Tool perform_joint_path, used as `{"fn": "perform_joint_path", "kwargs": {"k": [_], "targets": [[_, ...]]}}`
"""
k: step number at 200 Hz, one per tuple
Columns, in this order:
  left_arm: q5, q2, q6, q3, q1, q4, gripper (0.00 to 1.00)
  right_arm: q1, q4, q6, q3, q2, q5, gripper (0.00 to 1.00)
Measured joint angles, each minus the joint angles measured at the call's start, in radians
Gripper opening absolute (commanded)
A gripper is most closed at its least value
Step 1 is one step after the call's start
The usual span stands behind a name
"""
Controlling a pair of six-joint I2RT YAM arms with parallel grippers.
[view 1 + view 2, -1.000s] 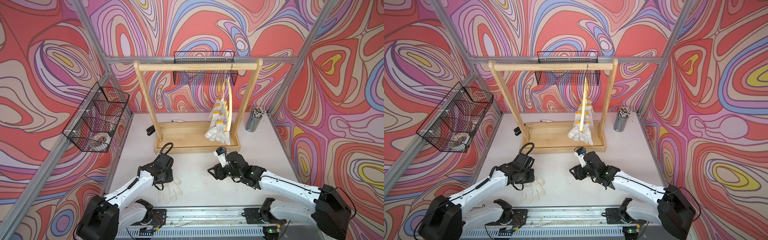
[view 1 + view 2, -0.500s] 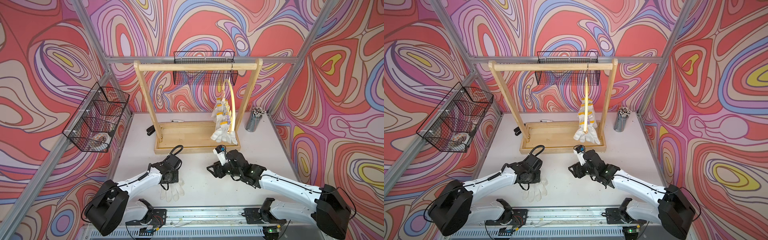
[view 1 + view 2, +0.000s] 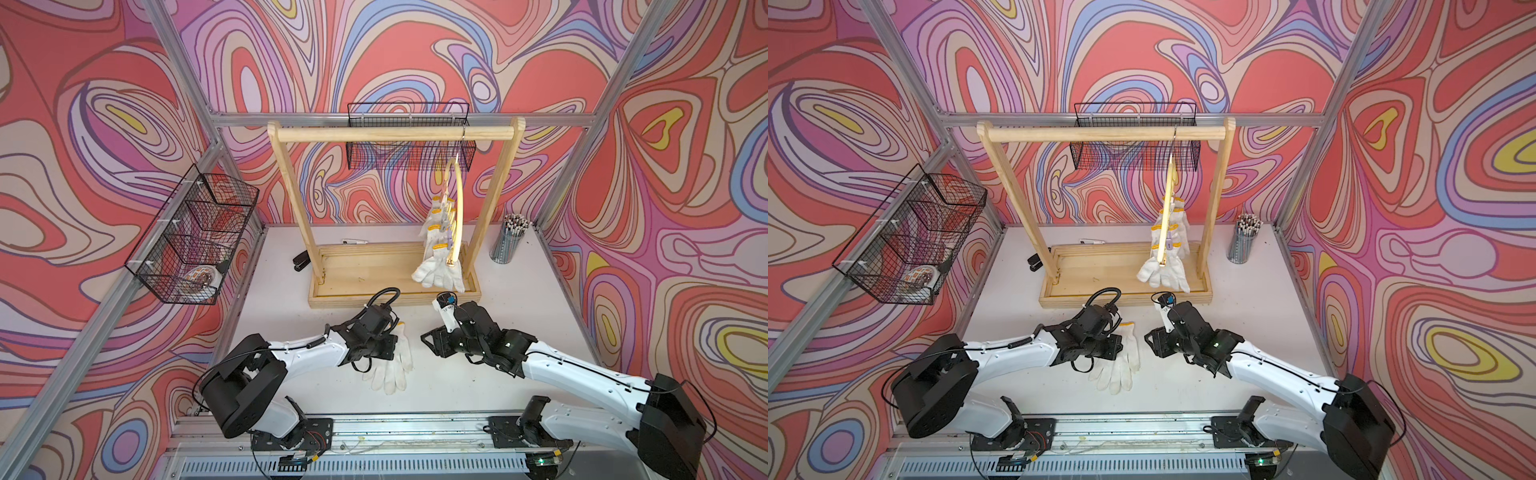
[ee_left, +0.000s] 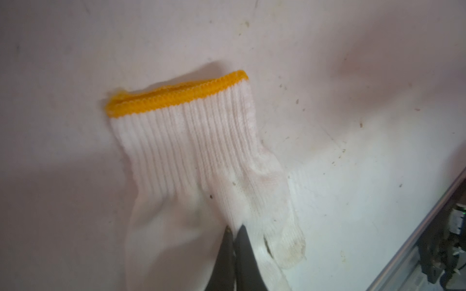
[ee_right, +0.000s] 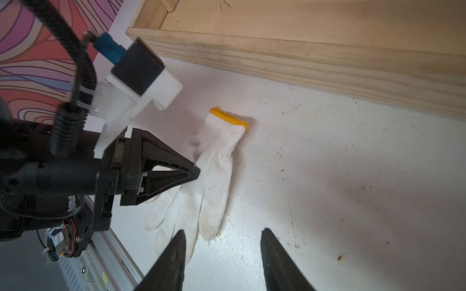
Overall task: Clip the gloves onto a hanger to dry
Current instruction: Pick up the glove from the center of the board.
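One white knitted glove (image 3: 392, 365) (image 3: 1121, 365) with a yellow-edged cuff lies flat on the table, cuff toward the wooden frame. My left gripper (image 3: 394, 347) (image 4: 235, 229) is shut on a pinch of its fabric near the thumb base; the right wrist view shows the glove (image 5: 214, 171) with the left fingertips (image 5: 195, 172) on its palm. My right gripper (image 3: 426, 343) (image 5: 222, 234) hovers open just right of the glove, holding nothing. The pale yellow hanger (image 3: 457, 216) (image 3: 1168, 216) hangs edge-on from the rail, with several gloves (image 3: 438, 266) (image 3: 1165, 266) clipped under it.
The wooden rail frame (image 3: 395, 135) stands on its tray base (image 3: 365, 274) just behind both grippers. A wire basket (image 3: 195, 241) juts from the left wall and another (image 3: 409, 141) hangs at the back. A pencil cup (image 3: 509, 239) is back right, a stapler (image 3: 300, 262) back left.
My left gripper has shut on the glove's fabric and drawn it right. The right gripper's jaws have narrowed a little. The hanger with its gloves has swung slightly.
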Motion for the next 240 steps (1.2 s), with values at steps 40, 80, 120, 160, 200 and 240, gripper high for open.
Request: {"fn": "perform_joint_path", "kwargs": {"k": [40,80,120,160,200,240], "targets": [[0.037,-0.057,0.043,-0.030,-0.004,0.095,0.00,0.000,0.019,0.068,0.013,0.103,-0.039,0.62],[0.056,-0.108,0.078,-0.046,-0.004,0.152,0.00,0.001,0.056,0.109,0.037,0.106,-0.064,0.62],[0.100,-0.143,0.106,-0.086,-0.008,0.216,0.00,0.001,0.122,0.155,0.055,0.102,-0.051,0.54],[0.115,-0.197,0.130,-0.121,-0.010,0.230,0.00,0.001,0.138,0.182,0.073,0.103,-0.024,0.51],[0.110,-0.243,0.156,-0.121,-0.010,0.252,0.00,0.001,0.144,0.192,0.095,0.104,-0.019,0.48],[0.100,-0.250,0.163,-0.161,-0.010,0.288,0.00,0.001,0.145,0.192,0.104,0.117,-0.027,0.39]]}}
